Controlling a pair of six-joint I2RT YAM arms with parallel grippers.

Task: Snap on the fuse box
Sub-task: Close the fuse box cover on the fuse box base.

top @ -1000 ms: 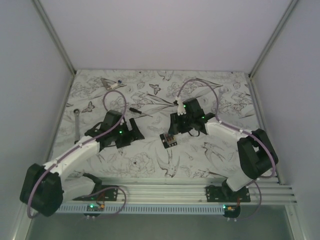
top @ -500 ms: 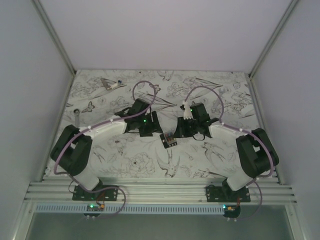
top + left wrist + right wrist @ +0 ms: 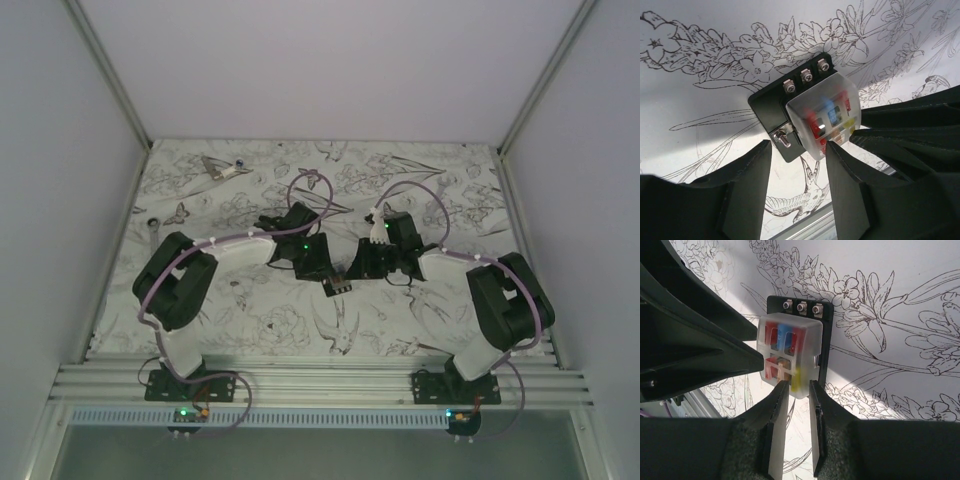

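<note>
The fuse box [image 3: 337, 286] lies flat mid-table: a black base [image 3: 771, 107] with three screws and a frosted clear cover [image 3: 832, 107] over coloured fuses. The left gripper [image 3: 318, 262] hovers at its left side, open [image 3: 796, 162], nothing between its fingers; its right fingertip [image 3: 836, 152] is at the cover's corner. My right gripper [image 3: 362, 268] comes from the right, open by a narrow gap [image 3: 796, 390], tips over the near edge of the cover [image 3: 787, 352], which is wider than the gap. Whether they touch it I cannot tell.
A wrench [image 3: 152, 224] lies near the left wall and a small metal piece [image 3: 222, 167] at the back left. Enclosure walls ring the patterned mat. An aluminium rail [image 3: 320, 382] runs along the near edge, also seen in the left wrist view [image 3: 805, 227].
The left arm has swung from the left side to the fuse box. Both grippers have narrowed. The right gripper has edged closer over the cover.
</note>
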